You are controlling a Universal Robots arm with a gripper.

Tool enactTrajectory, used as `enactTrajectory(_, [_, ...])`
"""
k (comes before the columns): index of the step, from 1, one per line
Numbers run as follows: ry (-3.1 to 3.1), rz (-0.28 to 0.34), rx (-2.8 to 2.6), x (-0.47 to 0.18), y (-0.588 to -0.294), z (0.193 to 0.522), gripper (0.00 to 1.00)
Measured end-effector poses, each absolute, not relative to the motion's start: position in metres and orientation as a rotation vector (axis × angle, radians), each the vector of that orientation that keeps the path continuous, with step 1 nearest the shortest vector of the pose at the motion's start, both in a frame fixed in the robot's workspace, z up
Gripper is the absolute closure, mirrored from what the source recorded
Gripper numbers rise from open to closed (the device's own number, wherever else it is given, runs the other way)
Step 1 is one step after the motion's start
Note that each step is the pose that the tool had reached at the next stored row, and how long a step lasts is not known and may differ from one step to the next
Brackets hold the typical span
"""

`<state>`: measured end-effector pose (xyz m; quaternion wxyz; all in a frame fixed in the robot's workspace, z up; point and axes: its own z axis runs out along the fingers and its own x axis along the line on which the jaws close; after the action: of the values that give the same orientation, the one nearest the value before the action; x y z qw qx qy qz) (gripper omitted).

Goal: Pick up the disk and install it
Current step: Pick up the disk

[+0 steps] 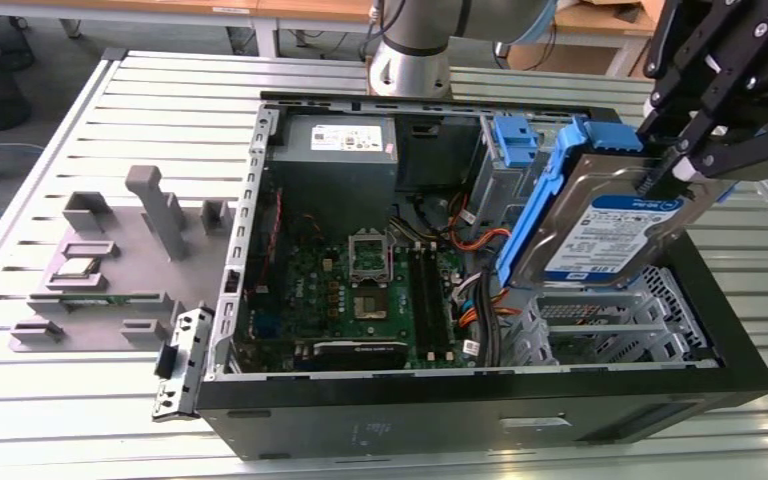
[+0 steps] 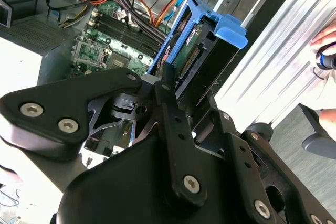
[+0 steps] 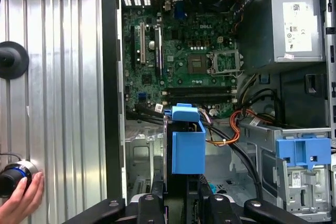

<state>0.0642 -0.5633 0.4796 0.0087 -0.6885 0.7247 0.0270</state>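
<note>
Gripper (image 1: 674, 172) was clamped shut on the disk (image 1: 608, 228), fingers either side of its upper end. Disk hung tilted, nearly on edge, above the open computer case (image 1: 491, 400), lower end just over the case's metal drive cage (image 1: 624, 320); couldn't tell if touching. A person's hand (image 3: 20, 202) lay outside the case on the slatted table (image 3: 63, 77).

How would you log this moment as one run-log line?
gripper: shut on disk | disk: in air, tilted, over open case | installed: no
</note>
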Motion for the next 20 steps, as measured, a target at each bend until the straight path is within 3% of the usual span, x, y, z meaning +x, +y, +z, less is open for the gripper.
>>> enactTrajectory(20, [2.265, 0.084, -2.151, 0.082, -0.567, 0.475, 0.65])
